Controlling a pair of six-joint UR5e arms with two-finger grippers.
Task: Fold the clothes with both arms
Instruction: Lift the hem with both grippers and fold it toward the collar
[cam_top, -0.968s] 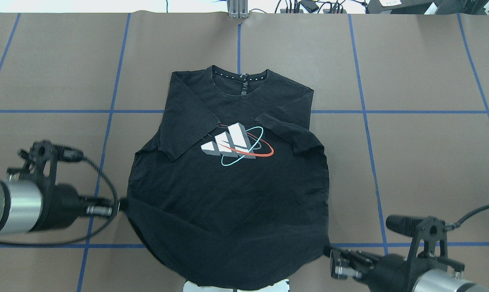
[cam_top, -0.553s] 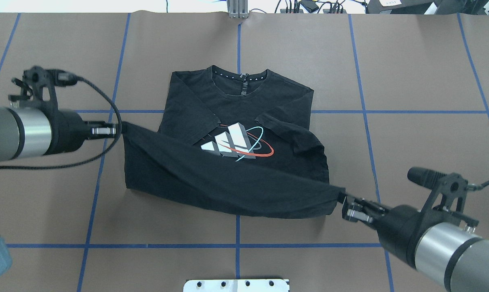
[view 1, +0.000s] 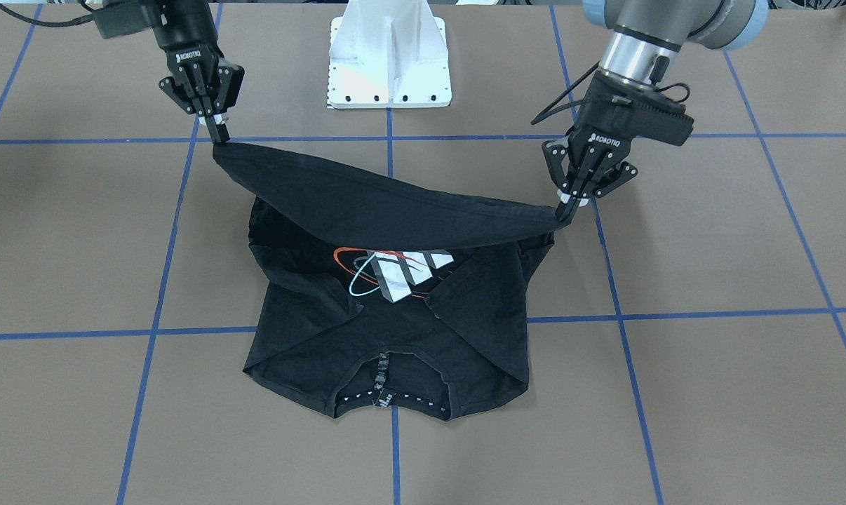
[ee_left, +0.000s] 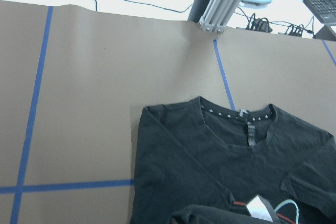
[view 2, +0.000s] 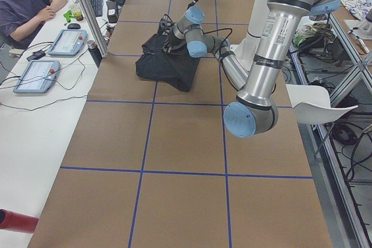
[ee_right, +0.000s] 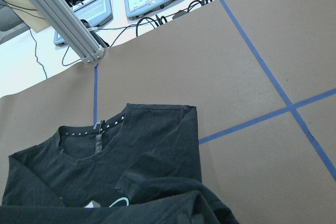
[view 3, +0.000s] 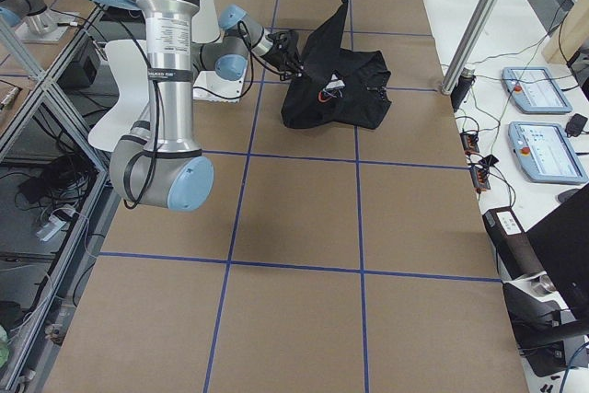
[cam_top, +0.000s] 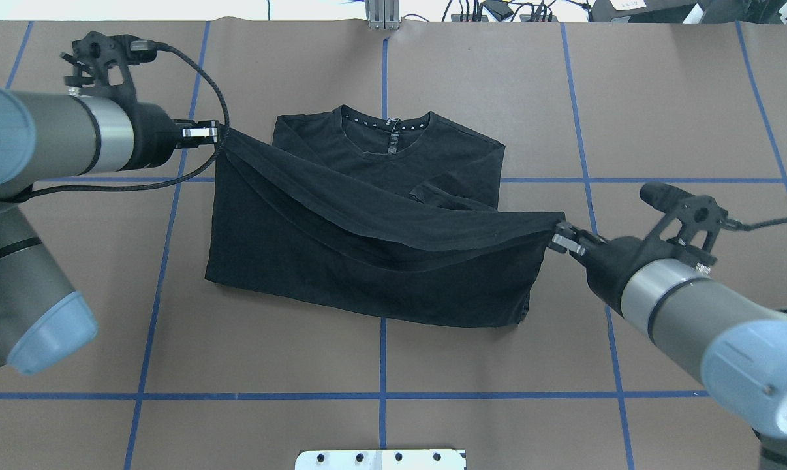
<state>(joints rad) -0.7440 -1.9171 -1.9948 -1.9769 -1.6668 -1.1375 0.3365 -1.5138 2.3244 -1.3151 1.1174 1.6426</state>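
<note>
Careful — your left gripper [cam_top: 216, 133] and right gripper [cam_top: 558, 236] each clamp a hem corner of the T-shirt [cam_top: 367, 274], over the middle of the table [cam_top: 680, 98]. The right corner sits nearer the robot's edge — the fold could land crooked.

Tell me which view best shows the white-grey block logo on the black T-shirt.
Exterior front-facing: the white-grey block logo shows nearly whole beneath the black T-shirt's lifted hem. Overhead: the raised fabric hides it. Both wrist views catch only slivers; exterior right shows a speck; exterior left, nothing.
</note>
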